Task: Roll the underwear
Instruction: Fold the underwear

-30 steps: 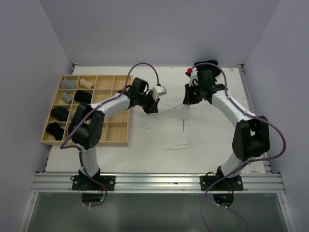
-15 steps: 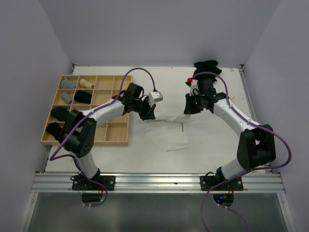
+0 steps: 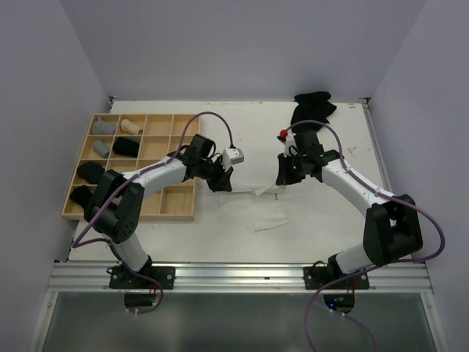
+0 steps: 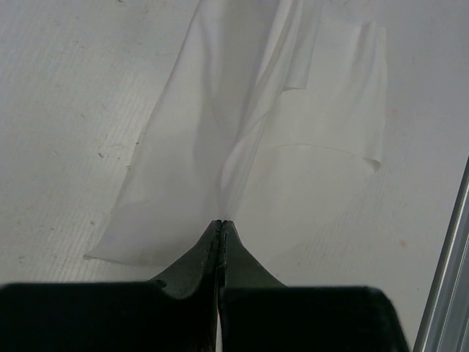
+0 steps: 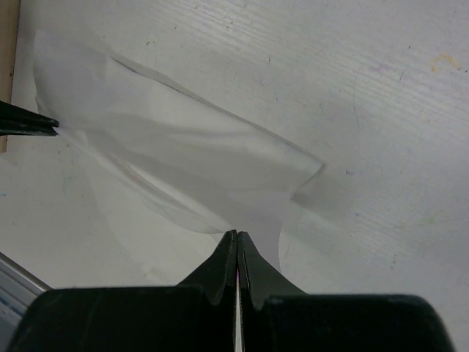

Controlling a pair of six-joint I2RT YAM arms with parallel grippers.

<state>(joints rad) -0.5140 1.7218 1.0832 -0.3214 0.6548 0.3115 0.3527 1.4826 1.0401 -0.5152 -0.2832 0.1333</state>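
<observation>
Table (image 3: 330,220): L gripper (image 4: 222,222), R gripper (image 5: 236,234) pinch underwear (image 4: 308,183)

One underwear (image 3: 264,209) lies mid-desk (image 3: 330,227), between the left pincer (image 3: 226,183) and right pincer (image 3: 282,178). The tray (image 3: 176,199) sits left, rolls (image 3: 124,145) in its compartments. Another garment (image 3: 311,106) lies behind, far right.

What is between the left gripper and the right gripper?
The white underwear spans that gap, pinched at its edges by the left gripper and the right gripper. The top view shows it.
</observation>
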